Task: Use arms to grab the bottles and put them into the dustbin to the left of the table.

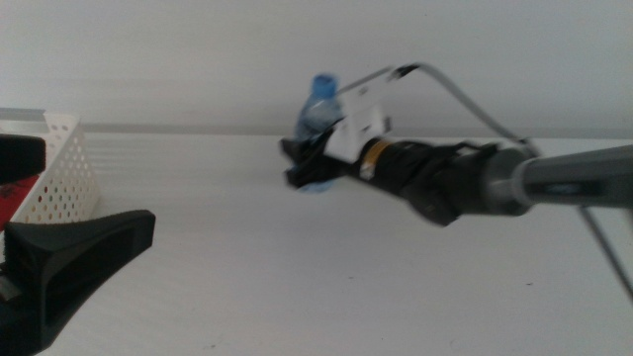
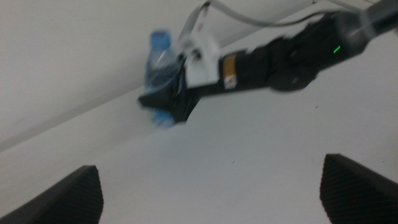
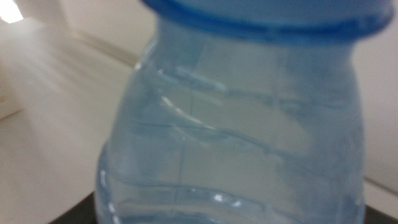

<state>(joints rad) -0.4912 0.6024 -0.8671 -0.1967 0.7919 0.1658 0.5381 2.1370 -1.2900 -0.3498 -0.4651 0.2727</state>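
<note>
The left gripper [image 1: 59, 262] is raised high over the near left corner of the table [image 1: 297, 277], jaws spread wide with nothing between them; from its own wrist camera you see the two dark jaw tips at the edges, wide apart over white tabletop, with the right arm and the bottle farther off. Just behind it at the far left is the white basket [image 1: 64, 168] with all the little round holes, and there's something dark and red showing at its left side, too cut off to say what. Moving right, toward the middle and far side of the table, there's the water bottle [image 1: 318, 109] with the blue cap, held upright in the air. The right gripper [image 1: 302, 163] has its dark jaws clamped around the lower body of that bottle, and its arm [image 1: 495, 183] stretches in from the right edge with a white housing and a cable looping over the top. The right wrist camera is basically filled by the bottle [image 3: 236, 124], clear ribbed plastic under the blue cap, pretty blurry.
</note>
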